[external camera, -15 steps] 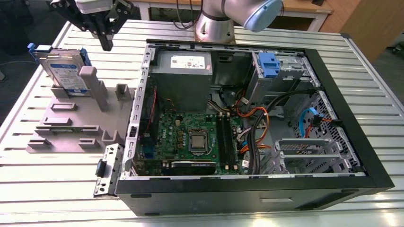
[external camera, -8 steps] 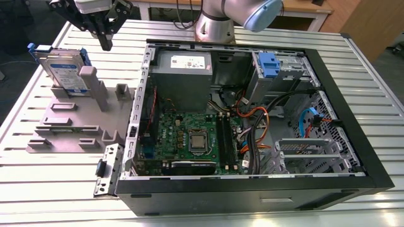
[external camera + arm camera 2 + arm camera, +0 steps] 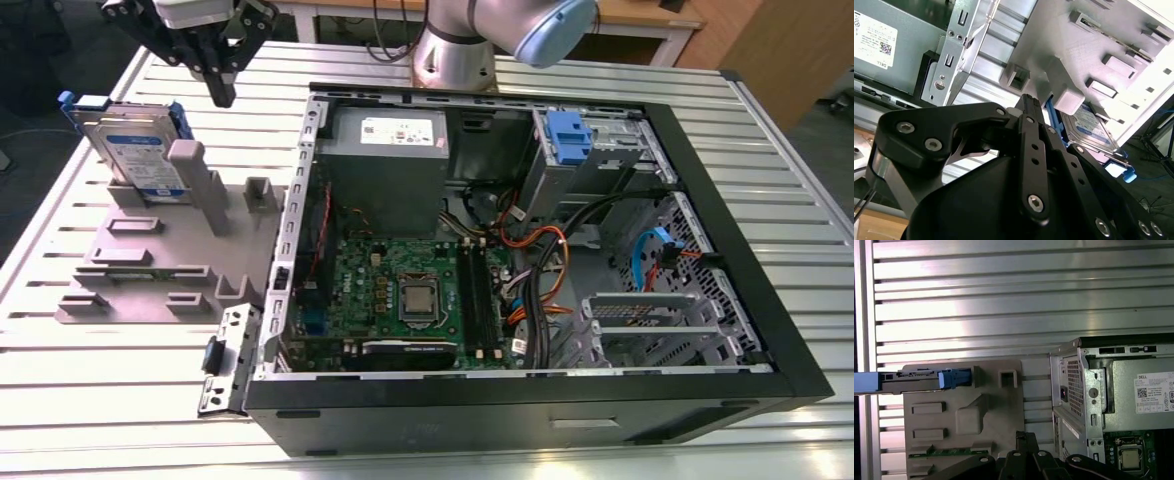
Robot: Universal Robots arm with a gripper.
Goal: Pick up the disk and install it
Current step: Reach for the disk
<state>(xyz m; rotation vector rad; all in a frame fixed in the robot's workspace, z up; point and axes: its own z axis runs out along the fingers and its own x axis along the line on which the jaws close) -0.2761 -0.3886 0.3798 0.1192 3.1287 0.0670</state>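
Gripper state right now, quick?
Gripper: closed, holding nothing. It hangs apart from the disk, which stands upright in the grey holder.

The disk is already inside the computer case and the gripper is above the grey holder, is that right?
Not quite. The disk isn't inside the case; the exterior view shows it standing on edge in the grey holder, beside the case. The gripper is above the holder, as you said.
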